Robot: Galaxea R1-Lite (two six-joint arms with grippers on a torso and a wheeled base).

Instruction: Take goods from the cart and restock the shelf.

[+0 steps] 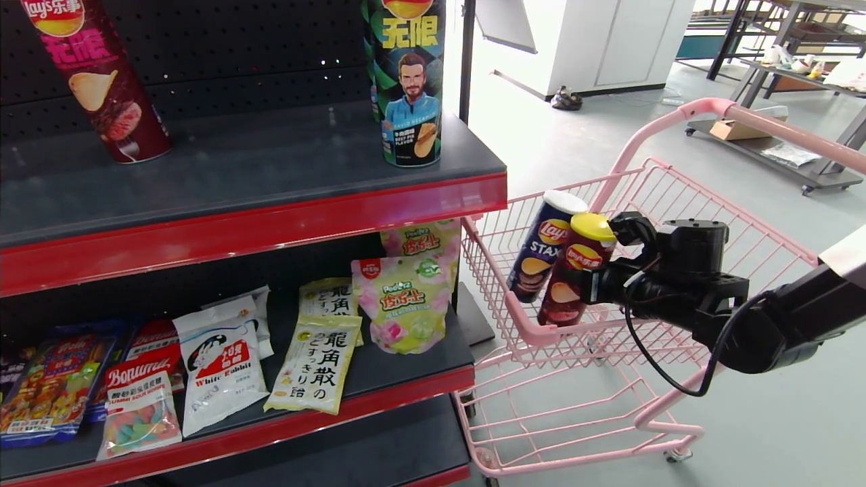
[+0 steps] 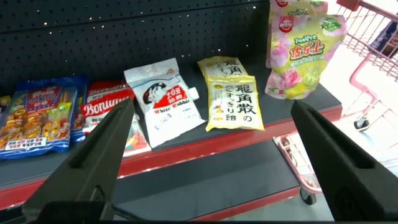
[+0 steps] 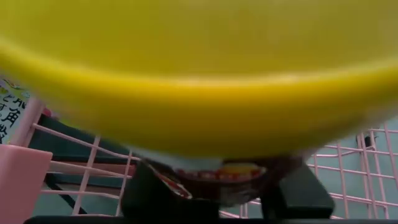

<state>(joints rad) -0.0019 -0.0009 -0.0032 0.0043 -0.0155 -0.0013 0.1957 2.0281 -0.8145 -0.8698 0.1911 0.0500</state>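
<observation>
So the right gripper (image 1: 590, 279) was clamped around a maroon chip can (image 1: 568, 294), about halfway up its body, with the can upright and leaning a bit inside the pink cart (image 1: 534, 333). Its yellow lid (image 3: 199, 74) sat right up against the wrist camera. A blue chip can (image 1: 543, 250) with a white lid stood just beside it on the left, touching it, at the cart's near-left corner. The left gripper (image 2: 212, 106) was spread wide and holding nothing, its fingers (image 2: 93, 162) hovering in front of the lower shelf (image 1: 379, 379). That shelf had a white candy bag (image 1: 220, 368), yellow packets (image 1: 314, 365) and a pink-green pouch (image 1: 406, 311) on it. On the upper shelf (image 1: 270, 162), left of the cart, a tall maroon can (image 1: 101, 81) stood far left and a dark green can (image 1: 409, 81) stood near the right edge.
</observation>
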